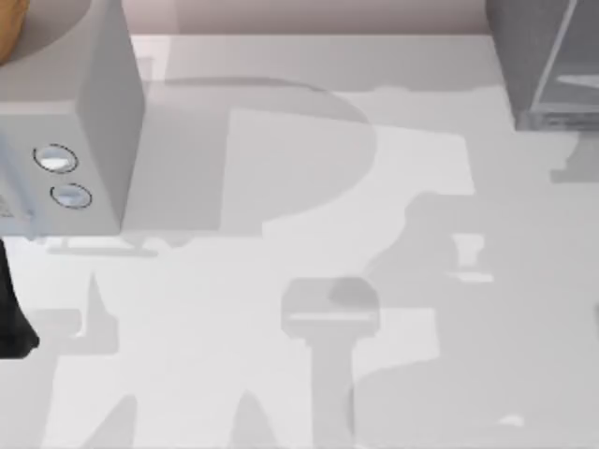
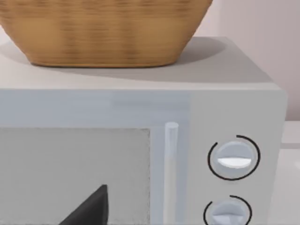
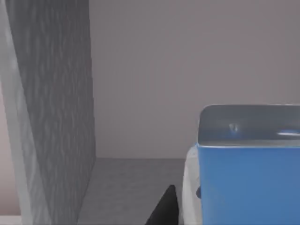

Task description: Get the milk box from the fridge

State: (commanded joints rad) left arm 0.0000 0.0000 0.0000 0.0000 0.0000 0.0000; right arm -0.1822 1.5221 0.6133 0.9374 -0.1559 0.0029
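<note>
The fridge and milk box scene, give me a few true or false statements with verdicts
1. A woven basket sits on top of the box with two round dials. True.
2. The fridge stands at the table's far left. False: it is at the far right.
3. The milk box has a red face. False: the face is bright blue.
4. The box with dials stands on the table's left side. True.
</note>
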